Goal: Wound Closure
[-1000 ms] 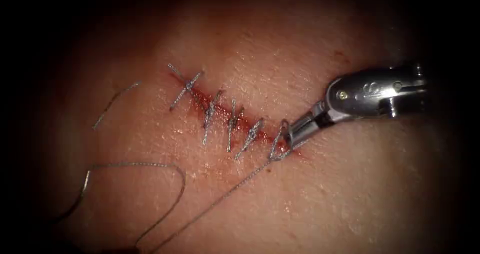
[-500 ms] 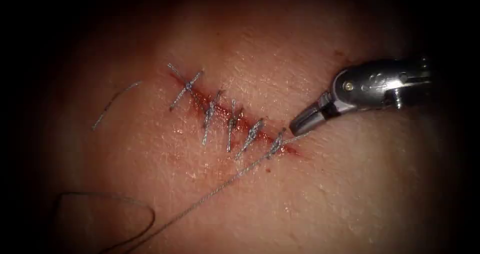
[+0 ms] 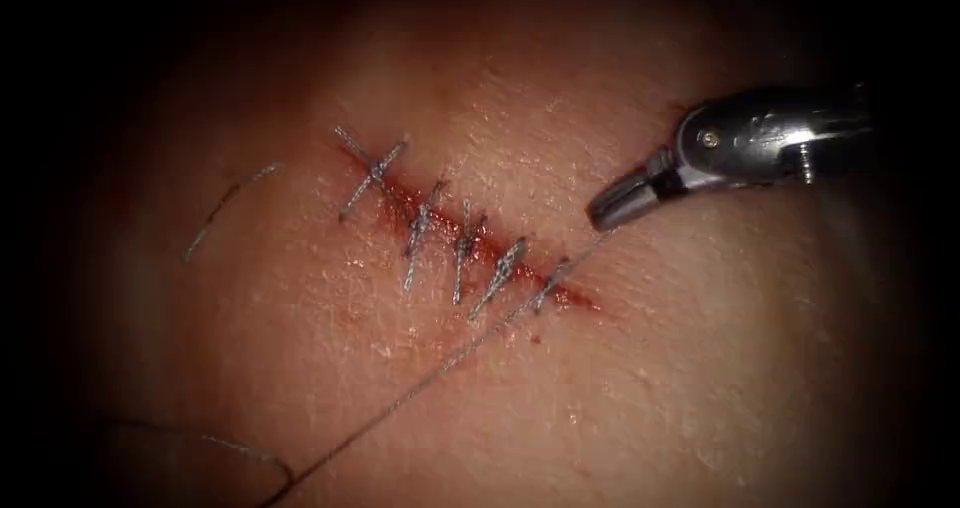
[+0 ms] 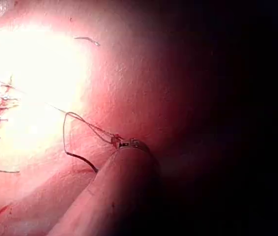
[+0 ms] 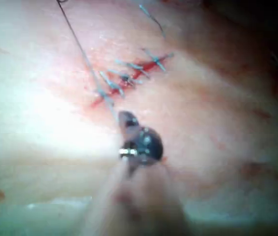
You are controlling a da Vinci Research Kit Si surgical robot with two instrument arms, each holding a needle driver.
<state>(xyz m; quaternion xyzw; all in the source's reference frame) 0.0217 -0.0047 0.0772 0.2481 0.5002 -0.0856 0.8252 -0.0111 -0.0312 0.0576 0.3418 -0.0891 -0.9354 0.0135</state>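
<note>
The cut [image 3: 585, 302] runs slantwise across the tissue [image 3: 680, 388], crossed by several grey stitches [image 3: 418, 230]. My right tool [image 3: 603, 215] comes in on the right side of the cut, just above its lower end, jaws shut on the thread [image 3: 440, 368]. From there the thread runs taut through the last stitch [image 3: 553, 283] and away to the lower left. The right wrist view shows the right tool [image 5: 125, 118] holding the thread [image 5: 77, 44] beside the stitches [image 5: 129, 73]. At my left tool [image 4: 124, 144] the taut thread [image 4: 80, 118] and a small slack loop meet, jaws shut on it.
A loose cut end of thread [image 3: 225, 203] lies on the tissue left of the cut. Red fluid stains the cut line between the stitches. A slack bend of thread [image 3: 250, 455] rests at the lower left.
My right tool has drawn up and to the right with the thread. The open loop at the last stitch has pulled down flat, and the big slack loop at the lower left has shrunk away.
</note>
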